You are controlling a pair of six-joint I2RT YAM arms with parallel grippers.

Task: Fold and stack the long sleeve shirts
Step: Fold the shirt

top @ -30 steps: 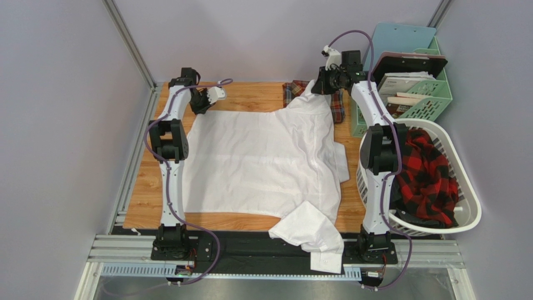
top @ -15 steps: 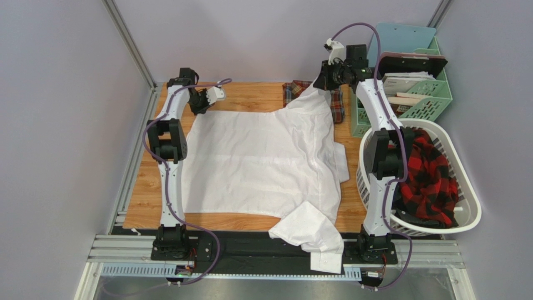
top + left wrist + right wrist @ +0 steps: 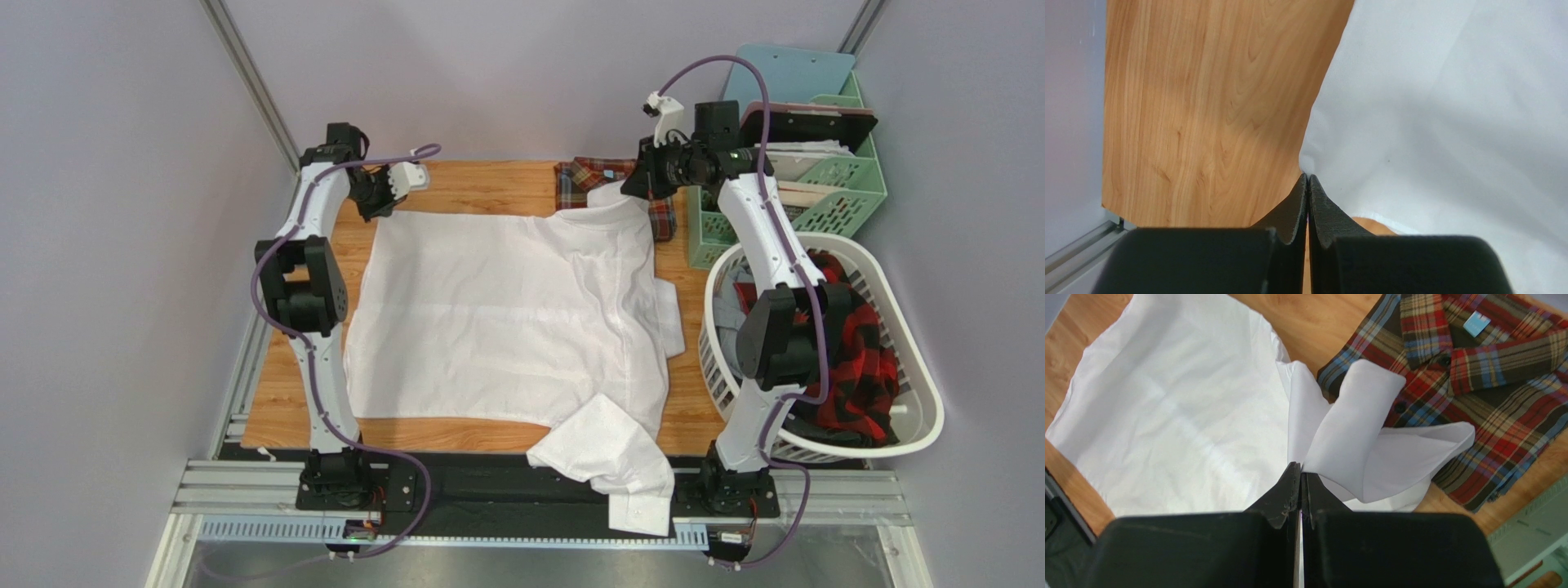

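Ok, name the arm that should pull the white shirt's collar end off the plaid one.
Right. The right gripper is shut on the white shirt at its collar end, which drapes over the plaid shirt. The left gripper pinches the opposite far corner, away from that overlap.

The white shirt (image 3: 515,312) lies spread across the wooden table (image 3: 491,186) at centre frame, left gripper (image 3: 378,206) at its upper-left corner, right gripper (image 3: 634,190) at its upper-right shoulder, plaid shirt (image 3: 572,181) just above.

Matt, lightly creased cloth of the white shirt (image 3: 515,306), woven plaid shirt (image 3: 1487,373), smooth wood-grain table (image 3: 1198,110), glossy plastic basket (image 3: 929,431)
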